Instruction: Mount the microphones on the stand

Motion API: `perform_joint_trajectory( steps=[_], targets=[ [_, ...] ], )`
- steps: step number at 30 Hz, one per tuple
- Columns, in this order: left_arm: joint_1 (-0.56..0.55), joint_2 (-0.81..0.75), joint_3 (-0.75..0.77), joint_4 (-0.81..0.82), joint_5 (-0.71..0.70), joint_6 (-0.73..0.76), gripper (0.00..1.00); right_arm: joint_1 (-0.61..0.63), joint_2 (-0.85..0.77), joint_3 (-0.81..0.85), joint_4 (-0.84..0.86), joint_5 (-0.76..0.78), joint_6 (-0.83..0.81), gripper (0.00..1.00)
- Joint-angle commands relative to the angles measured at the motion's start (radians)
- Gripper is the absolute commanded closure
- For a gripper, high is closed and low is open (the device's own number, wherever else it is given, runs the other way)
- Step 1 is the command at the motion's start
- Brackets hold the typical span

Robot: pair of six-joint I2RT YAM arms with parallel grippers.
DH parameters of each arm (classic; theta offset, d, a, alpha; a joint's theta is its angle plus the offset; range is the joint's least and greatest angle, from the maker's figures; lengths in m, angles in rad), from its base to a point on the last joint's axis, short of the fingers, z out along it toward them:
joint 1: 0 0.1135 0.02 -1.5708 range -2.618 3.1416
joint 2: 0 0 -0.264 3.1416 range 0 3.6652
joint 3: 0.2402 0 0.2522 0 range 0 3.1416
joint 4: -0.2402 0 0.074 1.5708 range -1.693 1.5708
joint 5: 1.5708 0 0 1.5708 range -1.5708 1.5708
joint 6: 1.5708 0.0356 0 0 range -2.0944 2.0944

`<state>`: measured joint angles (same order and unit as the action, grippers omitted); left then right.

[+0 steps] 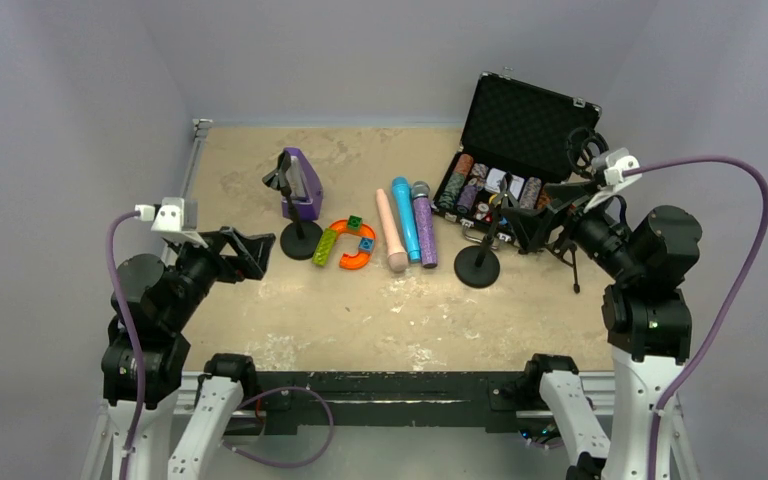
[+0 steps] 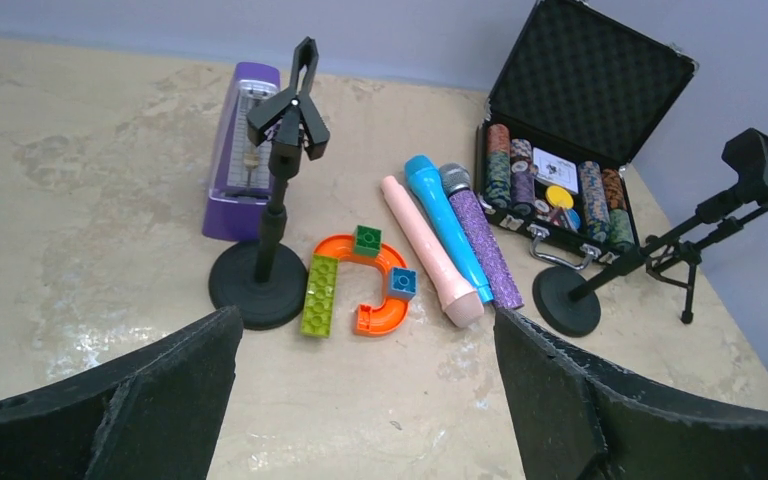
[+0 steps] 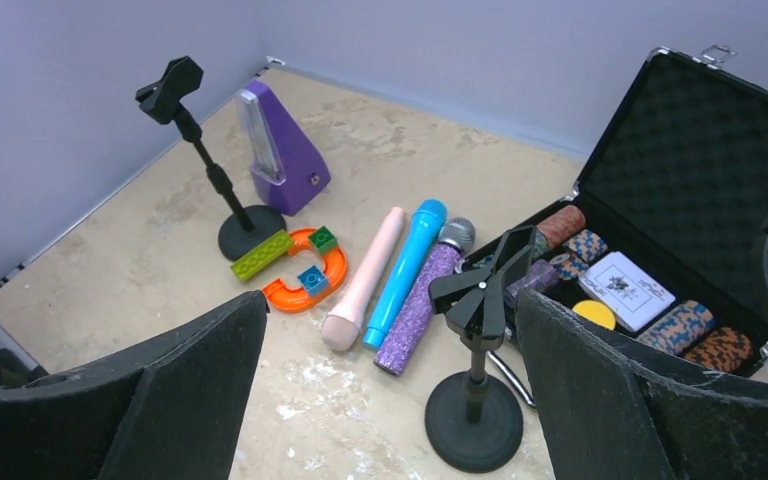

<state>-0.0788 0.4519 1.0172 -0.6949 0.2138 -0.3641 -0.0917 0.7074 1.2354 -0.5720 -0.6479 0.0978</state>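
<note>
Both are spread wide and grip nothing, your left gripper [image 1: 250, 252] and your right gripper [image 1: 532, 225]; the pale pink-beige stick microphone [image 1: 391, 232], light blue stick microphone [image 1: 406, 220] and glittery purple stick microphone [image 1: 424, 228] lie side by side on the mottled beige table [image 1: 380, 320], between the two black round-based clip stands [image 1: 300, 242].

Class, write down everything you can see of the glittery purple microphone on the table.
The glittery purple microphone is a handheld stick with a straight body covered in purple glitter and a rounded silver mesh head. It lies flat on the beige table, head pointing toward the far wall, rightmost of three parallel microphones. It runs along the light blue microphone, seemingly touching it. The open poker chip case sits to its right, apart. Nothing grips it.
</note>
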Motion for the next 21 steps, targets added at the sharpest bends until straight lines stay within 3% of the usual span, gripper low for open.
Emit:
perform_joint_trajectory(
  steps=[1, 8, 13, 18, 21],
  targets=[
    [0.007, 0.070, 0.063, -0.036, 0.080, -0.010, 0.01, 0.004, 0.019, 0.038, -0.013, -0.096, -0.030, 0.01],
    [0.008, 0.166, 0.115, -0.068, 0.114, 0.047, 0.00, 0.018, 0.030, 0.056, -0.192, -0.399, -0.471, 0.01],
    [0.008, 0.279, 0.243, -0.108, 0.052, 0.134, 0.01, 0.097, 0.043, 0.073, -0.286, -0.316, -0.654, 0.01],
    [0.008, 0.420, 0.366, -0.141, 0.024, 0.161, 0.01, 0.346, 0.118, 0.129, -0.362, -0.130, -0.728, 0.01],
    [0.008, 0.479, 0.424, -0.161, 0.019, 0.176, 0.01, 0.419, 0.175, 0.158, -0.413, -0.178, -0.803, 0.01]
  ],
)
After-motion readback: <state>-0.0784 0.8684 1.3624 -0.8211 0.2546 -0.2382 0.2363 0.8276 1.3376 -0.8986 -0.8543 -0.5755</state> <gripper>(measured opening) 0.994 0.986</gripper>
